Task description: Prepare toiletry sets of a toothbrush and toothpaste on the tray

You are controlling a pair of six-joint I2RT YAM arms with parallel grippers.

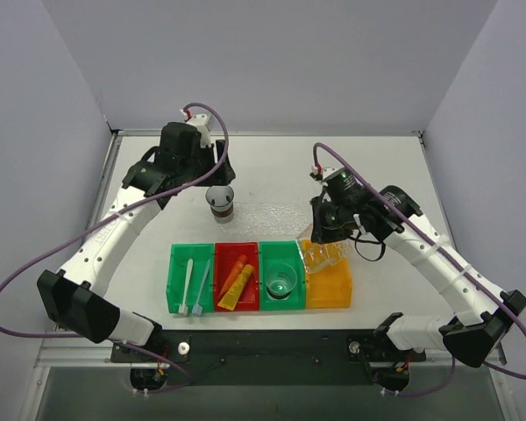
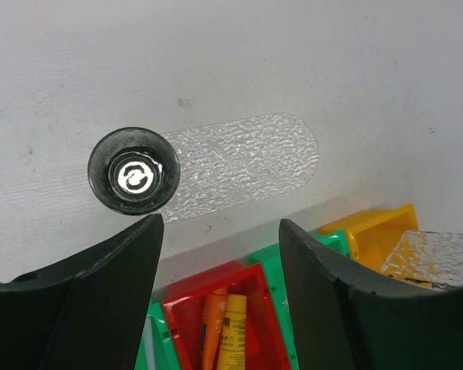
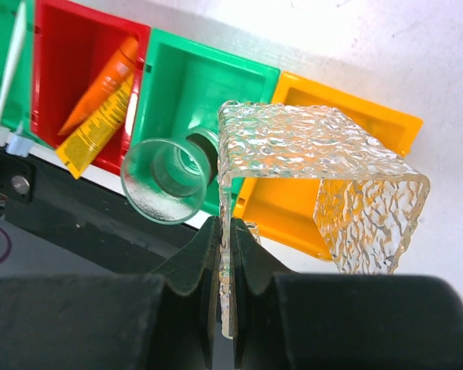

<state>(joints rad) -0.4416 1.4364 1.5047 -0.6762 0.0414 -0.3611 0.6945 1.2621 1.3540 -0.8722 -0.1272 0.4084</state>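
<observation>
Your tray (image 1: pixel 272 213) lies flat on the table (image 1: pixel 377 175) just behind the row of bins, its long axis running left to right, parallel to the row. A clear cup (image 1: pixel 220 200) stands at its left end and seems to rest on it. None of the set pieces is on the tray yet. The white toothbrush (image 1: pixel 188 282) and the pale blue toothbrush (image 1: pixel 202 281) lie side by side in the left green bin (image 1: pixel 177 263), their long axes running roughly from the near edge towards the far edge. The orange tube (image 1: pixel 234 273) and the yellow-orange tube (image 1: pixel 238 290) lie in the red bin (image 1: pixel 248 253), touching and slanted. The second green bin (image 1: pixel 296 263) holds a second clear cup (image 1: pixel 280 282). Your left gripper (image 2: pixel 220 227) hangs over the tray's near side beside the cup, with the jaws well apart and nothing between them. It is the nearer arm to the brushes and tubes, which lie on its near side, but I judge it next goes to the clear textured piece held by your right gripper. Your right gripper (image 3: pixel 224 254) is clamped on the edge of a clear textured piece (image 3: pixel 324 154), bent at one side and held above the orange bin (image 3: pixel 374 116). You cannot tell whether that piece is another tray, and nothing else shows in the orange bin.
</observation>
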